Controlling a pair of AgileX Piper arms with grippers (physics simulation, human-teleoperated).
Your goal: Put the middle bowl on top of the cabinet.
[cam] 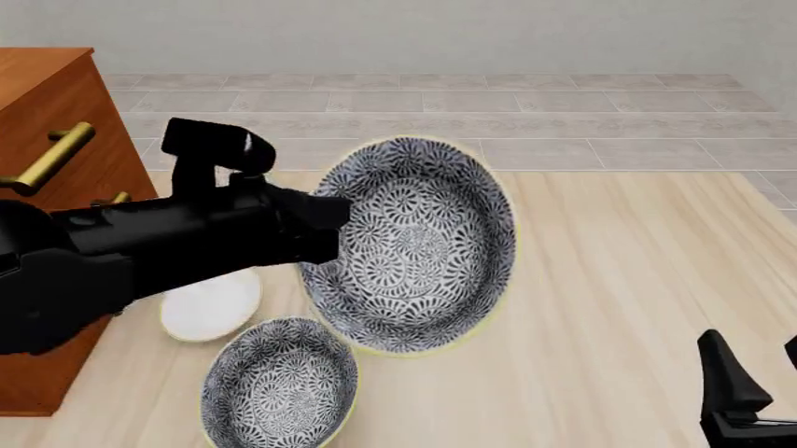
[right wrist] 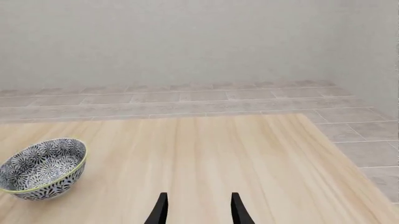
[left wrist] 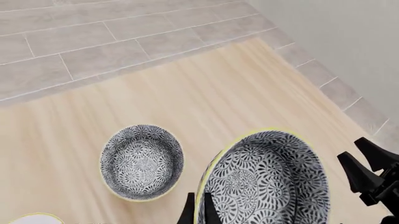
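My left gripper point(left wrist: 198, 212) is shut on the rim of the middle bowl point(cam: 417, 243), a wide blue-grey floral bowl with a pale yellow rim. The bowl hangs tilted above the table, its inside facing the front camera; the left wrist view shows it close up point(left wrist: 268, 182). The reddish-brown cabinet point(cam: 56, 112) with brass handles stands to the left of the bowl, its top partly in view. My right gripper point(right wrist: 198, 210) is open and holds nothing, low at the near right point(cam: 757, 373).
A like bowl point(cam: 280, 387) sits on the table near the front, with a small white plate point(cam: 212, 303) just behind it. The wrist views each show a bowl resting on the table point(left wrist: 142, 162) point(right wrist: 40, 168). The table's right edge point(right wrist: 337, 154) meets grey tiled floor.
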